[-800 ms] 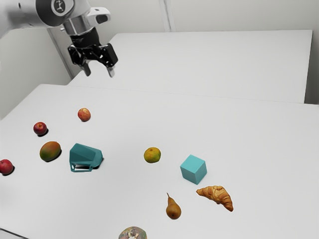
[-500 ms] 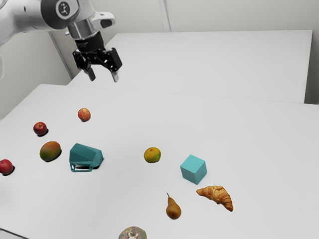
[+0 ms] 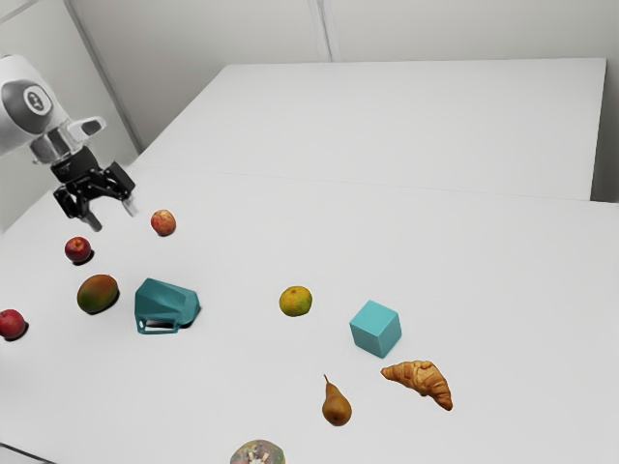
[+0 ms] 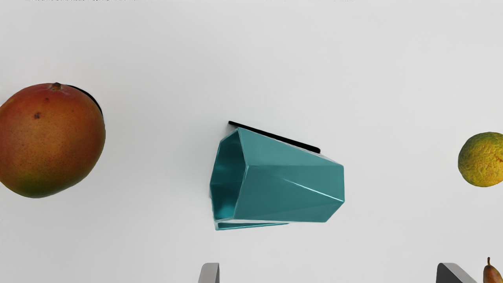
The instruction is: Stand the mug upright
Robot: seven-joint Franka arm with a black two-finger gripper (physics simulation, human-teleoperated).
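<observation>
My black two-finger gripper (image 3: 113,217) hung wide; teal faceted mug (image 4: 289,188) lay sideways; lopsided finger contact risked rolling it.

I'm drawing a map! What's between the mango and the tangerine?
The mug lies on its side between the mango and tangerine, as both views show.
</observation>
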